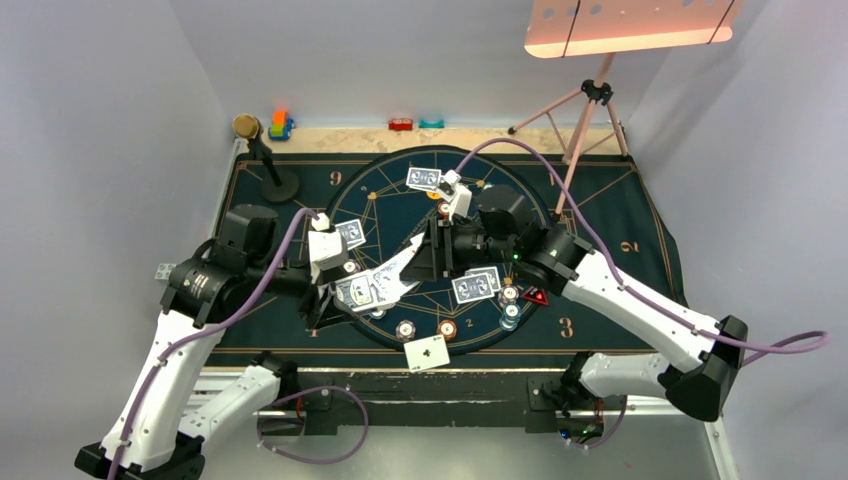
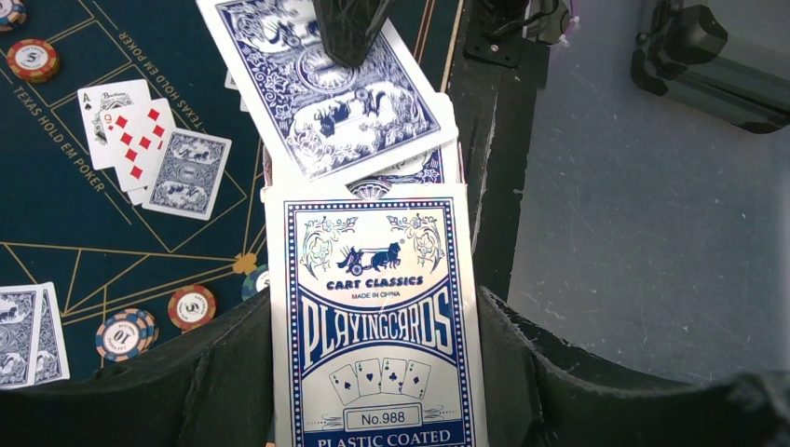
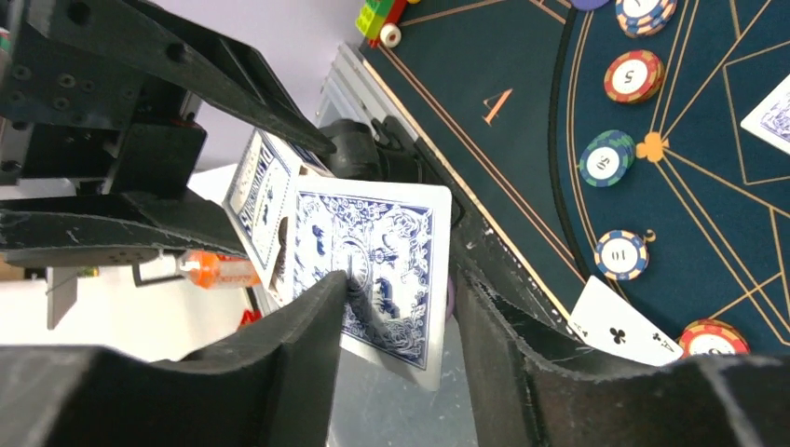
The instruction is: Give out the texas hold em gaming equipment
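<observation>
My left gripper point(image 2: 373, 396) is shut on a blue-and-white playing card box point(image 2: 373, 317), held over the mat's near left part point(image 1: 355, 293). One blue-backed card point(image 2: 326, 93) sticks out of the box's open end. My right gripper point(image 3: 401, 307) stands open around that card point(image 3: 373, 270): the left pad touches its back, the right pad is a gap away. Cards lie on the mat in face-down pairs point(image 1: 476, 285) point(image 1: 424, 179), and an ace of clubs point(image 1: 427, 352) lies at the near edge. Striped chips point(image 1: 405, 329) point(image 1: 510, 310) and a red-black triangular marker point(image 1: 536, 296) sit near them.
A microphone on a stand point(image 1: 247, 126) is at the mat's far left corner. Small toy blocks point(image 1: 281, 124) point(image 1: 401, 124) line the back edge. A tripod music stand point(image 1: 590, 100) rises at the far right. The two arms meet over the mat's middle.
</observation>
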`<action>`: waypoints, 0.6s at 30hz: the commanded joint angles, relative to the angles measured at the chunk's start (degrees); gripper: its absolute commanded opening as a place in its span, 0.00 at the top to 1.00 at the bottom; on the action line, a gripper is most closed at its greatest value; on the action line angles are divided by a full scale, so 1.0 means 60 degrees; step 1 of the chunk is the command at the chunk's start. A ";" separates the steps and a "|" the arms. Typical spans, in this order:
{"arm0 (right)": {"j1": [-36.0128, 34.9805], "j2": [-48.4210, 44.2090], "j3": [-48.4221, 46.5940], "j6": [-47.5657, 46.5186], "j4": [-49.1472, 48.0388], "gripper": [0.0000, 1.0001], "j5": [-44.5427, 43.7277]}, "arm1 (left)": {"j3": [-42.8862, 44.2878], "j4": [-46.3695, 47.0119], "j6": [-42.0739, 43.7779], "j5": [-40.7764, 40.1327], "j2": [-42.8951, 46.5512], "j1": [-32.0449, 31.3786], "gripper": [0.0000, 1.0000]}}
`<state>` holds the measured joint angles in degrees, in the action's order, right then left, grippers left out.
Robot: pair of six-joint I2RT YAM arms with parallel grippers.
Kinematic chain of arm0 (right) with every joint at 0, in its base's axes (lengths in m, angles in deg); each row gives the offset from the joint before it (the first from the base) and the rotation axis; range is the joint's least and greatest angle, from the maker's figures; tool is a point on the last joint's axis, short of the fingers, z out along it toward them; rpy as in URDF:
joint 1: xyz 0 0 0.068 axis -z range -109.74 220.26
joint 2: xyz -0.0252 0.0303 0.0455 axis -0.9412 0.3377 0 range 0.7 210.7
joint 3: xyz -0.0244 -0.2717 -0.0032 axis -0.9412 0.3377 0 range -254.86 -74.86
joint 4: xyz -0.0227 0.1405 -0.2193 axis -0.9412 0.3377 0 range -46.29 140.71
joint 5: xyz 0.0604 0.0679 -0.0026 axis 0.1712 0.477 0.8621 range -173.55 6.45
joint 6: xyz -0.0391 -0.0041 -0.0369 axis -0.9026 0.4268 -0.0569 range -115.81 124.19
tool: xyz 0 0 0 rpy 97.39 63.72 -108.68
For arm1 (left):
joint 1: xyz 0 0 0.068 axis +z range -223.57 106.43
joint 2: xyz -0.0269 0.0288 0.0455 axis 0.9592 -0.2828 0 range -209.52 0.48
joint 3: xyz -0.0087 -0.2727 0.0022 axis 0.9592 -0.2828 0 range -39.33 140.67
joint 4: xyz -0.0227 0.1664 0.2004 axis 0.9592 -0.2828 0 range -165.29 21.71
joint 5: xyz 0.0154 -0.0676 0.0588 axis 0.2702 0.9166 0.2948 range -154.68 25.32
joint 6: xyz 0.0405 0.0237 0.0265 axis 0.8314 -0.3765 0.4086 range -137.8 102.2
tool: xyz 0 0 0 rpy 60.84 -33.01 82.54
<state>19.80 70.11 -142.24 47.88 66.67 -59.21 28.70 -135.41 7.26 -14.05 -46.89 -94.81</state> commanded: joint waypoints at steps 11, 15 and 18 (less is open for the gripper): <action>0.0758 -0.1100 -0.0119 0.0406 -0.0221 0.93 -0.0220 | 0.0082 0.0354 -0.0001 0.0351 0.0131 0.0068 1.00; 0.1186 -0.1243 -0.0136 0.0353 -0.0060 0.99 -0.0159 | 0.0039 0.0343 0.0027 0.0321 0.0132 0.0067 1.00; 0.1890 -0.1402 -0.0145 0.0222 0.0134 1.00 -0.0176 | 0.0002 0.0348 0.0029 0.0318 0.0147 0.0067 1.00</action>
<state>26.97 63.68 -142.24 50.02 66.70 -59.95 28.68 -135.25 7.28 -13.92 -46.54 -94.70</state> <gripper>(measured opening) 0.010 0.713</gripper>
